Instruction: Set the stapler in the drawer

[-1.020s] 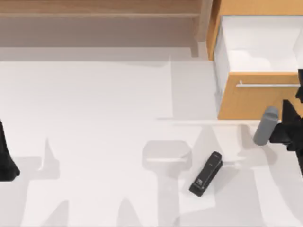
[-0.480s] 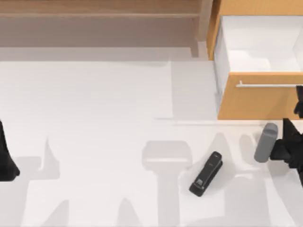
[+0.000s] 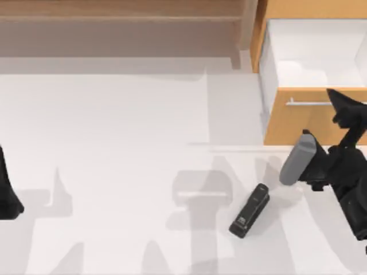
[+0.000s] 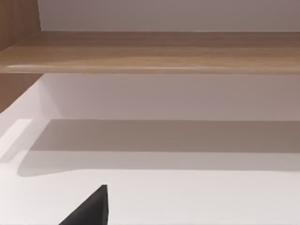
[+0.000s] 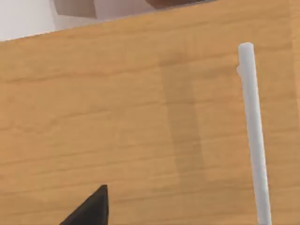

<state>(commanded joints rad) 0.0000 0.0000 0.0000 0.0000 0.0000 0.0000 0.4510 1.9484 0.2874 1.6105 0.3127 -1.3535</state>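
Our right gripper (image 3: 347,110) at table's (image 3: 114,143) right edge, over drawer (image 3: 298,123) front by its handle (image 3: 307,103); cannot tell finger spread. Our left arm parked at left edge. Wide bare tabletop between them. Stapler (image 3: 250,210) lies flat, diagonal, in front of drawer, apart from it: black, slim, pale label toward near end. Drawer pulled open, white walls showing. Right wrist view: orange-tan front and silver bar close. Left wrist view: brown shelf unit (image 4: 150,51).

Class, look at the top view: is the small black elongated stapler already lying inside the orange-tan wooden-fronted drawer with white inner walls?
No, the stapler lies on the white table, apart from the open drawer.
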